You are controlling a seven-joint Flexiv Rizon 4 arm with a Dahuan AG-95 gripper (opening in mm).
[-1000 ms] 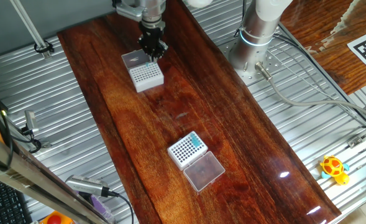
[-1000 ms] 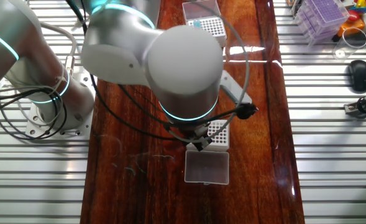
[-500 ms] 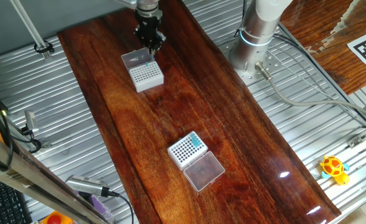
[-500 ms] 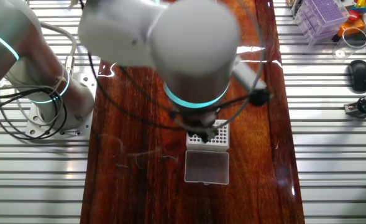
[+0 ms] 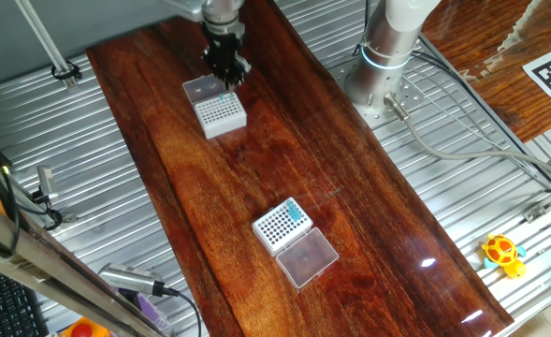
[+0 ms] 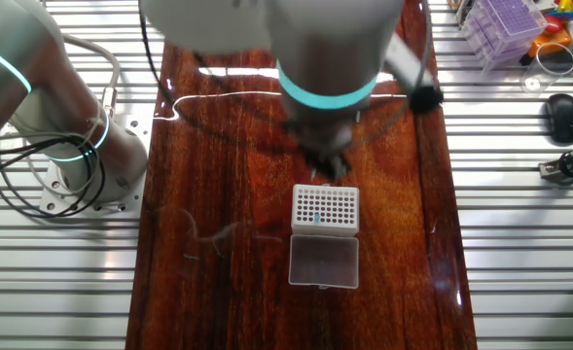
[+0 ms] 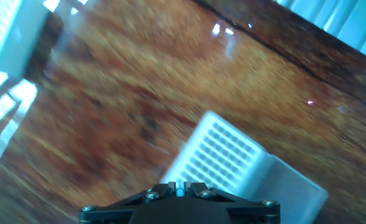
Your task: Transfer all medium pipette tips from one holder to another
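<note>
The fine-dotted white rack (image 5: pixel 222 113) stands at the far end of the wooden table, with its frosted lid (image 5: pixel 201 89) beside it. It also shows in the other fixed view (image 6: pixel 326 207) and the hand view (image 7: pixel 223 155). One teal tip (image 6: pixel 317 220) stands in it. My gripper (image 5: pixel 226 75) hangs well above this rack's far edge, shut on a teal pipette tip (image 7: pixel 181 185) that shows between the fingertips. The bold-holed rack (image 5: pixel 280 226) stands nearer, with several teal tips (image 5: pixel 297 213) in one corner and its clear lid (image 5: pixel 308 257) beside it.
The robot base (image 5: pixel 387 47) stands right of the table on slatted metal. A yellow toy (image 5: pixel 502 253) lies at the right. A purple tip box (image 6: pixel 505 24) and a mouse (image 6: pixel 561 115) sit off the wood. My arm hides the bold-holed rack in the other fixed view.
My gripper has lifted off the fine-dotted rack and now hangs above its far edge. The racks and lids have not moved.
</note>
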